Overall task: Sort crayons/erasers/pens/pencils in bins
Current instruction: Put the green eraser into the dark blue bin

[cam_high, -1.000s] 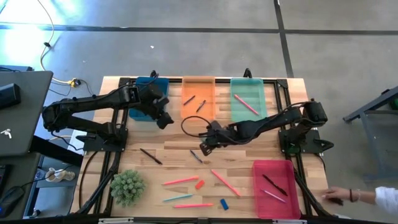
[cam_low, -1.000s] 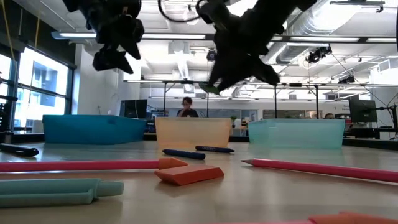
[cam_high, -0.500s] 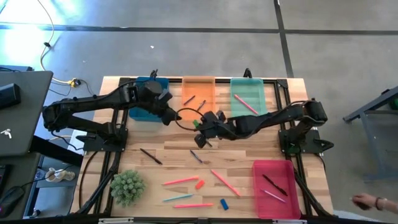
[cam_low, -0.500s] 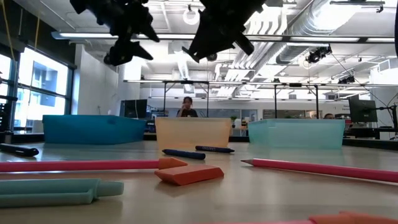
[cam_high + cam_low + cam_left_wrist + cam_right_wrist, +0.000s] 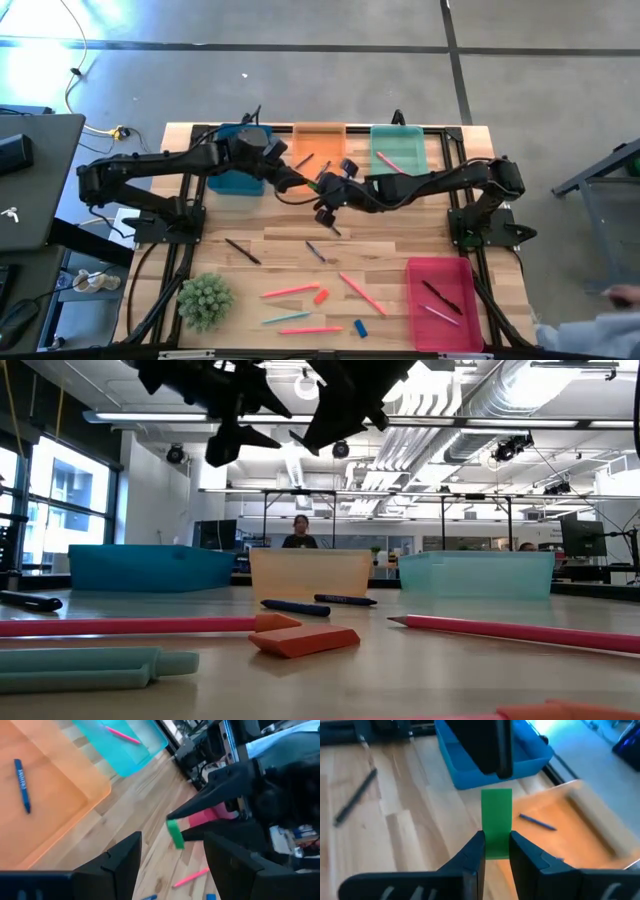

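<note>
My right gripper (image 5: pixel 496 854) is shut on a small green eraser (image 5: pixel 496 820), in the air above the table just on the near side of the orange bin (image 5: pixel 318 152). My left gripper (image 5: pixel 172 865) is open and faces it from the table's left. Its fingers stand apart, with the eraser (image 5: pixel 175 834) a little way ahead of them. In the high view the two grippers meet at the table's middle, left gripper (image 5: pixel 298 184) and right gripper (image 5: pixel 324 198). The orange bin holds dark crayons (image 5: pixel 22 785). The teal bin (image 5: pixel 398 160) holds a pink pencil. My right gripper pinches the green eraser by its lower end (image 5: pixel 496 851) between its two fingers (image 5: pixel 472 851), which lie along the block's long sides. The rest of the block sticks out past the fingertips, toward the left gripper. The eraser is lifted clear of the table.
The blue bin (image 5: pixel 240 160) stands at the far left. The red bin (image 5: pixel 440 292), near right, holds a pen and a pencil. Pencils, erasers, crayons and a pen (image 5: pixel 242 251) lie on the near half. A small plant (image 5: pixel 205 300) stands near left. Someone's sleeve (image 5: pixel 600 335) shows beyond the right edge.
My right gripper has risen from low over the table and moved toward the far edge, carrying the green eraser. My left gripper has travelled toward the table's right, from the blue bin toward the right gripper, until the two face each other.
</note>
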Available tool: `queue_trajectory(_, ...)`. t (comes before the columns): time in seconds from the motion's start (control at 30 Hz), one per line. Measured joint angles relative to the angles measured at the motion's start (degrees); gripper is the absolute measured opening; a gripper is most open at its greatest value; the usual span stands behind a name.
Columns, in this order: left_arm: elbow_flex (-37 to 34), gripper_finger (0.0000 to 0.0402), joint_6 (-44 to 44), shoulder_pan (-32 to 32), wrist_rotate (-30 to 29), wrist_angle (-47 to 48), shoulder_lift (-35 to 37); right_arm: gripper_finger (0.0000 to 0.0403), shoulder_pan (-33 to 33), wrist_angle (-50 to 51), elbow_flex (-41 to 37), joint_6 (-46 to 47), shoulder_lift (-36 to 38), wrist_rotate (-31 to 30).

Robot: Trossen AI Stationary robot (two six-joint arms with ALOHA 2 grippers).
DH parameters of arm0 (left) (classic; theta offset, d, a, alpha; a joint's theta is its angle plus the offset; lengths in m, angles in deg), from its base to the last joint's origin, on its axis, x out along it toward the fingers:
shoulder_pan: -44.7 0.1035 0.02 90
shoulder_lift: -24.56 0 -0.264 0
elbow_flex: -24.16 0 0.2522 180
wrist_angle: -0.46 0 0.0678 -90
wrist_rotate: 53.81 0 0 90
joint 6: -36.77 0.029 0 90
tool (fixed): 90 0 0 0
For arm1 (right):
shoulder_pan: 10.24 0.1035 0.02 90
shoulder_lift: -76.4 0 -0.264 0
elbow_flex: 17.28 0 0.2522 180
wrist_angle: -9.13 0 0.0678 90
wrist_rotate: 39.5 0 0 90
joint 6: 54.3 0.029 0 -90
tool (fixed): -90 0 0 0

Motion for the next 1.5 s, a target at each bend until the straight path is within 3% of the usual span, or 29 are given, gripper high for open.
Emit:
queue_trajectory(0.47,0.0,0.0197,-2.6,0.0,0.2,-7.2,-6.7,0.0055,-1.2,-0.1,0.0,-9.5,0.0,-3.4)
queue_trajectory(1.1,0.0,0.0056,-2.4,0.1,0.0,-10.8,-7.6,0.0055,-1.5,-0.1,0.0,-11.1,0.0,-2.3)
queue_trajectory(1.5,0.0,0.0039,-2.6,0.1,0.5,-10.8,-7.6,0.0055,-1.5,-0.1,0.0,-11.0,0.0,-4.1)
